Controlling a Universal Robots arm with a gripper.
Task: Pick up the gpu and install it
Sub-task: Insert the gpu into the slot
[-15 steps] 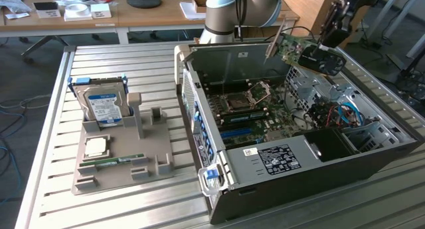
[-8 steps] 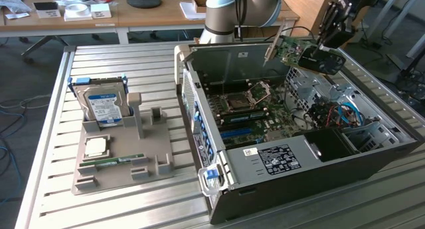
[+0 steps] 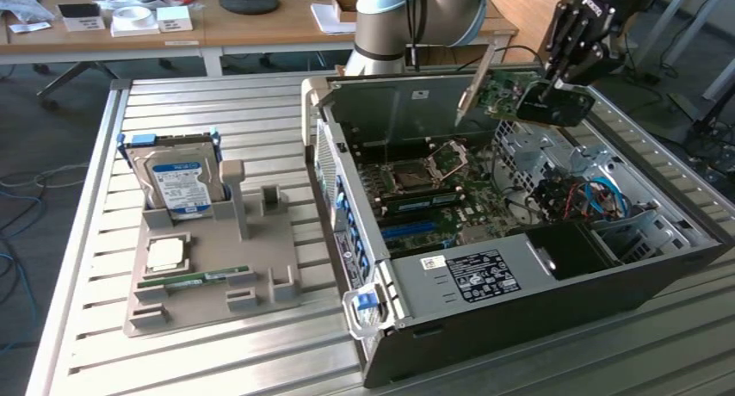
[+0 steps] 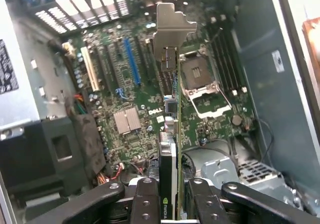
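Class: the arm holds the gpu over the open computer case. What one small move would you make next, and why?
Probably shift the gpu sideways toward the blue slot before lowering. In the wrist view the fingers hold it edge-on above the motherboard, and its edge seems to line up between the slots and the CPU socket, not over the blue one.

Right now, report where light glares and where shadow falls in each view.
Exterior view: light shines off the slatted table, while the inside of the computer case is dimmer. Wrist view: the vented slots of the case, at the top left, glare bright; the black shroud of the gpu lies in shadow.
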